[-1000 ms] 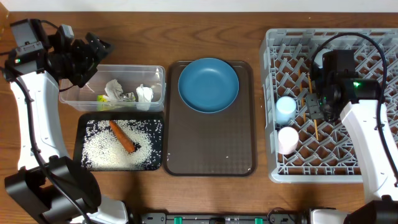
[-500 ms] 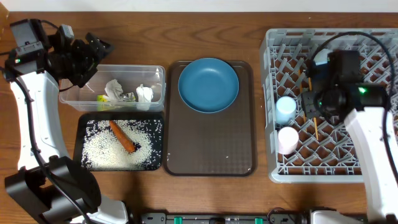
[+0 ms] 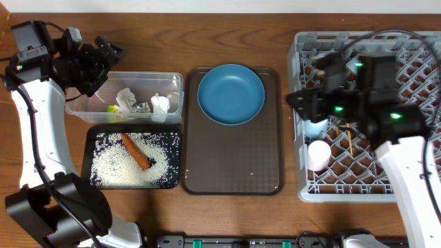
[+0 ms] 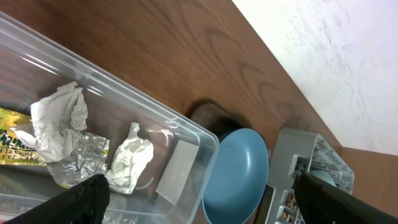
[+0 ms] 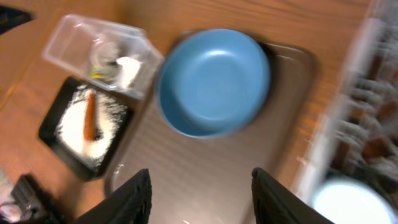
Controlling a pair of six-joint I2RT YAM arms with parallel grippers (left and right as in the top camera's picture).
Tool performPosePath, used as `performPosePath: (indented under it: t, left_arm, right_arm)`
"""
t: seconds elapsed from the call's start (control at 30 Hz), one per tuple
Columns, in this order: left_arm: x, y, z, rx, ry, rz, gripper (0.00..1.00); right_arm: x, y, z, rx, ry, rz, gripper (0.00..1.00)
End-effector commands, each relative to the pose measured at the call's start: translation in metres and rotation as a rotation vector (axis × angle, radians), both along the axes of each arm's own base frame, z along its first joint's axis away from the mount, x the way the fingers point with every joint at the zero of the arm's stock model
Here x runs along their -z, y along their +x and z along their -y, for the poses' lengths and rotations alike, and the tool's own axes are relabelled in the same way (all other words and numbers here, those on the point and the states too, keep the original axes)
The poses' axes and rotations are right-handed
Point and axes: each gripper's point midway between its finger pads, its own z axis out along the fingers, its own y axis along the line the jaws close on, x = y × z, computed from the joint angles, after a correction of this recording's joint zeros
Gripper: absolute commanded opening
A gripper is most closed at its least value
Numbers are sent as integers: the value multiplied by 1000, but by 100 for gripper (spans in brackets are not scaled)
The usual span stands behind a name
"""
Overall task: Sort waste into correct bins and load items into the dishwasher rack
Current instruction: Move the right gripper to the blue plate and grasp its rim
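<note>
Since a second ago the right arm has swung left across the rack (image 3: 344, 194). Its gripper (image 3: 300, 105) now hangs over the rack's left wall, just far of the light-blue cup (image 3: 316, 125). Its jaws have widened and stand spread with nothing between them. The chopsticks (image 3: 350, 140) lie loose among the pegs, right of the pinkish cup (image 3: 319, 156). The left gripper (image 4: 199, 186) has not shifted: its jaws are spread wide and empty above the far left corner of the tub (image 3: 141, 74).

A strip of bare wood separates the rack from the brown tray (image 3: 231, 165). The round, glossy plate (image 3: 231, 94) fills the tray's far end, close to its rim on three sides. The tray's near half is bare and matte, with rounded corners. The clear, thin-walled tub holds crumpled napkins (image 3: 126, 98) and a printed wrapper (image 3: 112, 108). Just beside its near edge, the shallow black tray (image 3: 87, 158) holds scattered rice (image 3: 114, 169) and a thin carrot (image 3: 136, 151) lying aslant. The rack is a grey plastic lattice.
</note>
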Motion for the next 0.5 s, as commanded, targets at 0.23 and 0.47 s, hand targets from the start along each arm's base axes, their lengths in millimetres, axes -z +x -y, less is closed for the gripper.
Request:
performPosePath:
  t: [0.23,0.47]
  left_arm:
    - [7,-1,-4,-13,3,-20,96]
    - [7,-1,-4,-13,3,-20,96]
  right_arm:
    - [52,5,-98,-68,-191,29,52]
    - [116,13,-143,-80,-382,75,56]
